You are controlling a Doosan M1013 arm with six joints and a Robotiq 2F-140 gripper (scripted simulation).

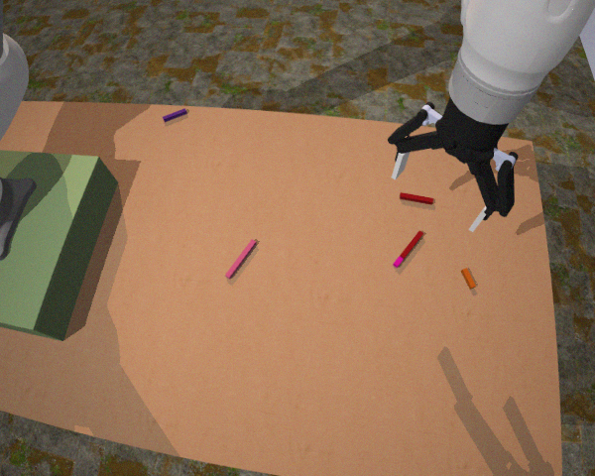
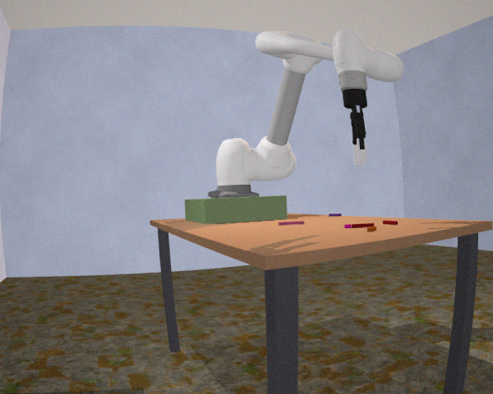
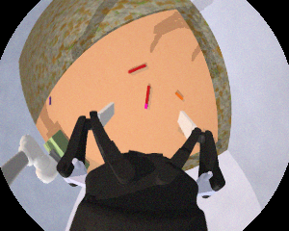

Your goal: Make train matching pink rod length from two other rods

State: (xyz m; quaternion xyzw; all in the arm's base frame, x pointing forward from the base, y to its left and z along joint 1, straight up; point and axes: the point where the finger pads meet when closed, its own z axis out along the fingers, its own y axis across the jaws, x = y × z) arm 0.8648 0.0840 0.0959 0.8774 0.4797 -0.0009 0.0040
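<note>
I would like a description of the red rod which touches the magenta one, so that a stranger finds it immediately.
On the wooden table, look at the end away from the green block. The red rod lies there between the other red rod and the orange rod. Only this red one has magenta at its end.

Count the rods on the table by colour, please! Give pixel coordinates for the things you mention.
Red (image 1: 416,197) (image 2: 389,222) (image 3: 137,68): 2
Magenta (image 1: 398,262) (image 2: 347,226) (image 3: 145,106): 1
Pink (image 1: 241,259) (image 2: 291,222): 1
Orange (image 1: 468,279) (image 2: 371,229) (image 3: 179,95): 1
Purple (image 1: 175,115) (image 2: 334,214) (image 3: 50,100): 1
Total: 6
</note>
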